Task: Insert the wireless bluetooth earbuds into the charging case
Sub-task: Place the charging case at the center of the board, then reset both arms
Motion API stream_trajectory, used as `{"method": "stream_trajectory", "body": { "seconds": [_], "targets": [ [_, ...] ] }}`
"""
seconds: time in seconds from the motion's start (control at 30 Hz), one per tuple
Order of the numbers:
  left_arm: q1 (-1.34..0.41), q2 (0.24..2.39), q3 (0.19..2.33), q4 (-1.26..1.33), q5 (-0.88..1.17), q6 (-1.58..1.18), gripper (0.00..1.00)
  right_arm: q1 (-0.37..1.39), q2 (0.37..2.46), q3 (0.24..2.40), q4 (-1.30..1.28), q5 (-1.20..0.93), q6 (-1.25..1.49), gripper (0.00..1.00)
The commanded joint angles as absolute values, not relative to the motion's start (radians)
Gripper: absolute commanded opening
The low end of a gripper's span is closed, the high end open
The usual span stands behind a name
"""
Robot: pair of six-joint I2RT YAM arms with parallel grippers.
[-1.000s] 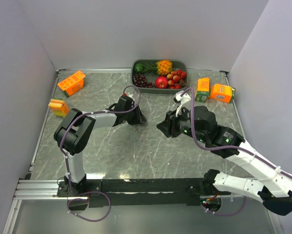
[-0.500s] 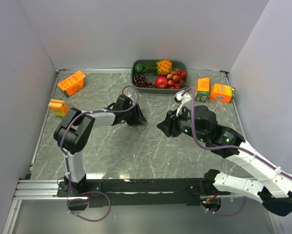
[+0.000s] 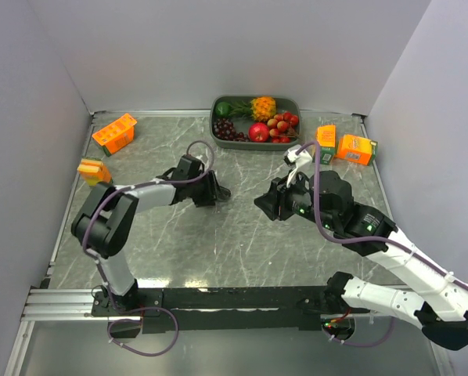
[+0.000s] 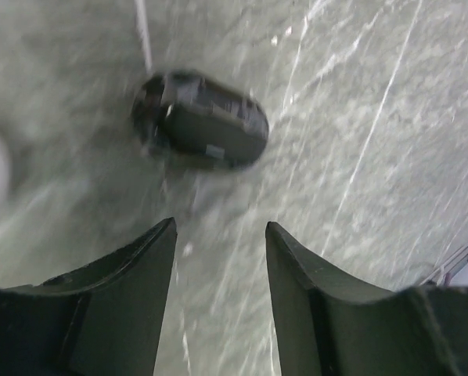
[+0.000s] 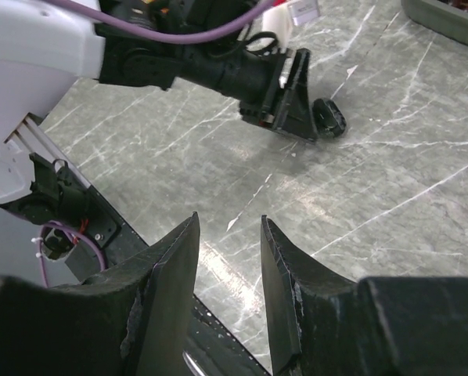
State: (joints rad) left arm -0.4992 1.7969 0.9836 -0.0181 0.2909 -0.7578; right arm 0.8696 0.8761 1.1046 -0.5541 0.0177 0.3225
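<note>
Right now the left gripper (image 4: 220,229) is hovering with its fingers spread and gripping nothing. The black charging case (image 4: 203,129) is lying on the marble bench (image 3: 187,243) just beyond its fingertips, mid-bench, nearer the far edge. The right gripper (image 5: 228,223) is hanging well apart from both, fingers likewise parted and empty. Where the earbuds are lying, I cannot tell.

Arms (image 3: 152,190) wht/blk, cables (image 5: 179,37) purple, claws (image 4: 221,251) (image 5: 230,235) blk.

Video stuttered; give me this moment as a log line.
left gripper: open, empty, black case just ahead | right gripper: open, empty, away from case
</note>
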Motion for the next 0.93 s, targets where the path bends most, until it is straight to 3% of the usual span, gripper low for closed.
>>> {"method": "stream_trajectory", "body": {
  "seconds": [0.0,0.13,0.3,0.33,0.37,0.43,0.47,0.53,0.67,0.73,0.9],
  "targets": [
    [-0.492,1.595,0.988,-0.133,0.250,-0.701,0.54,0.862,0.850,1.100,-0.534,0.029,0.328,0.45],
    [-0.495,1.369,0.986,-0.227,0.181,-0.664,0.55,0.864,0.851,1.098,-0.543,0.061,0.314,0.45],
    [-0.502,1.109,0.896,-0.310,-0.177,-0.785,0.64,0.861,0.839,1.037,-0.503,0.080,0.314,0.48],
    [-0.505,1.085,0.881,-0.333,-0.307,-0.829,0.70,0.859,0.827,1.001,-0.486,0.074,0.316,0.51],
    [-0.505,1.044,0.861,-0.400,-0.354,-0.919,0.98,0.859,0.819,0.985,-0.471,0.081,0.321,0.54],
    [-0.505,1.010,0.838,-0.408,-0.368,-0.899,0.96,0.861,0.807,0.954,-0.445,0.087,0.322,0.63],
    [-0.505,0.987,0.818,-0.416,-0.376,-0.875,0.96,0.861,0.805,0.950,-0.445,0.112,0.324,0.75],
    [-0.505,0.968,0.804,-0.420,-0.374,-0.868,0.96,0.861,0.814,0.959,-0.465,0.139,0.321,0.86],
    [-0.505,0.930,0.795,-0.394,-0.354,-0.835,0.97,0.861,0.845,0.991,-0.518,0.195,0.321,0.92],
    [-0.505,0.922,0.796,-0.376,-0.353,-0.812,0.97,0.861,0.854,0.996,-0.525,0.202,0.325,0.99],
    [-0.503,0.907,0.793,-0.393,-0.400,-0.798,0.96,0.861,0.903,1.012,-0.558,0.232,0.336,1.00]
  ]
}}
